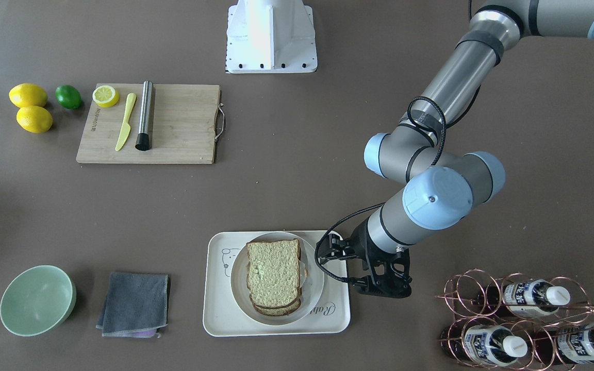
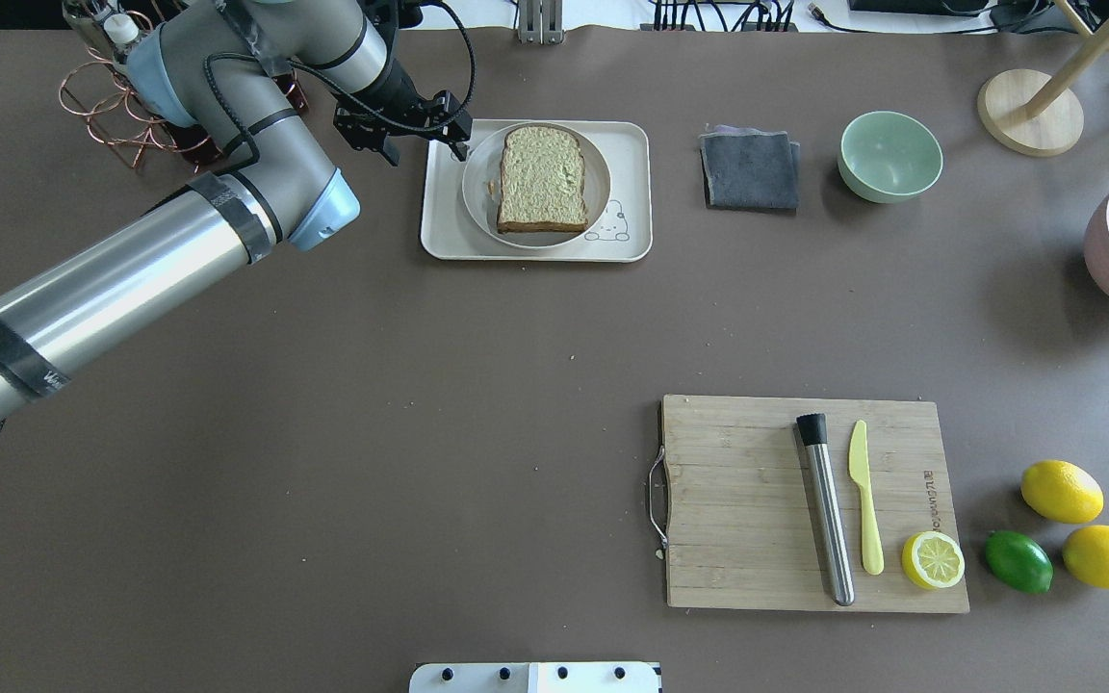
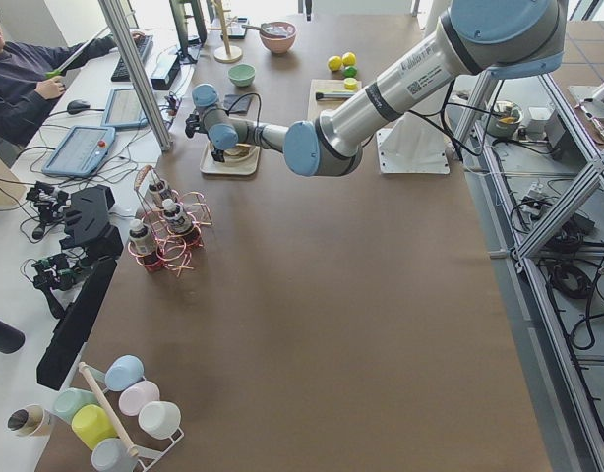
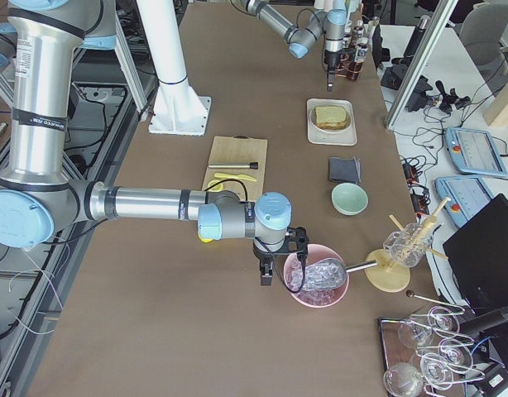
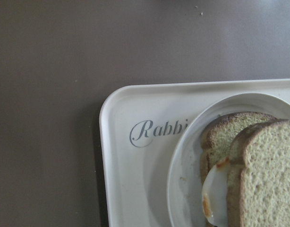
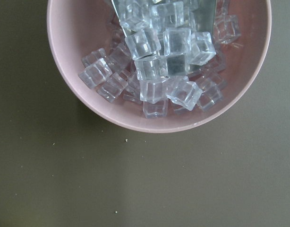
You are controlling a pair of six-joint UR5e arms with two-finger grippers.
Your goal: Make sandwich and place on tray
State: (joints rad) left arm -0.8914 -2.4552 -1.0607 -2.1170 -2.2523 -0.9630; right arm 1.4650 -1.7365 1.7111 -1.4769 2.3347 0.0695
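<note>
The sandwich (image 1: 274,275), two speckled bread slices with a white egg edge showing between them (image 5: 216,189), lies on a small round white plate (image 1: 313,301). The plate sits on the cream tray (image 1: 217,314) with the bear drawing and "Rabbit" script (image 5: 154,133). The sandwich also shows in the overhead view (image 2: 543,178), on the tray (image 2: 628,144). My left gripper (image 2: 423,147) is open and empty, just off the tray's end by the script; it also shows in the front view (image 1: 383,288). My right gripper (image 4: 275,273) hangs beside a pink ice bowl; it is open.
A copper bottle rack (image 1: 524,319) stands close to the left arm. A grey cloth (image 1: 134,304) and green bowl (image 1: 36,300) lie beside the tray. A cutting board (image 2: 810,500) holds a muddler, yellow knife and lemon half. The pink ice bowl (image 6: 159,118) sits under the right wrist.
</note>
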